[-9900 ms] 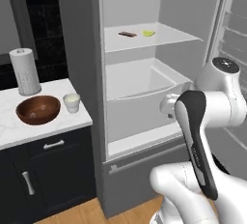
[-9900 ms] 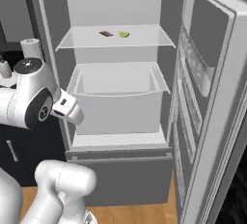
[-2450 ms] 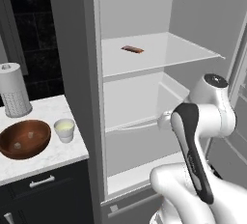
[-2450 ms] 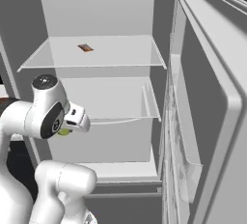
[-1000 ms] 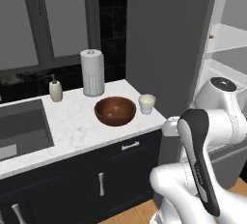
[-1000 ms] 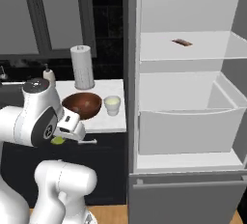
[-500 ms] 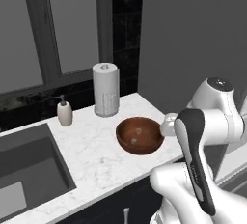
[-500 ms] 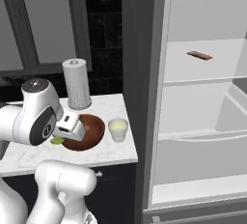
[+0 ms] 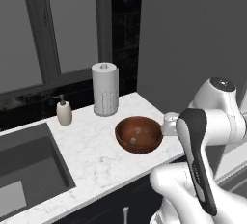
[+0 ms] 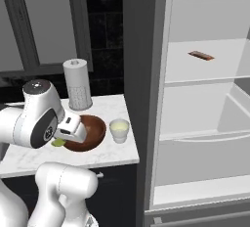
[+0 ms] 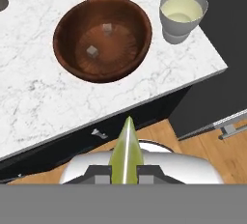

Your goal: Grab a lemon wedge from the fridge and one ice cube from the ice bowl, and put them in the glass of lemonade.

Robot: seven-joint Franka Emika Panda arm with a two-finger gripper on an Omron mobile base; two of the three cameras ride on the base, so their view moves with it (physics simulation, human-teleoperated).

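Left base view: the base has swung off the fridge, and the ice bowl (image 9: 139, 133) now sits close on the counter (image 9: 87, 155). Right base view: the gripper (image 10: 62, 139) carries the lemon wedge (image 10: 59, 143) beside the bowl, the glass of lemonade (image 10: 119, 130) just right, the fridge (image 10: 205, 103) open. Hand view: the wedge is pinched, short of the glass; delivery is next. No readable writing anywhere.

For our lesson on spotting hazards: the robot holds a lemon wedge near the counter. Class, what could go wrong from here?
1. The lemon wedge sits between the gripper tips off the counter edge; a slip likely drops it on the floor.
2. The glass of lemonade is small and beside the wide ice bowl, so a release may miss.
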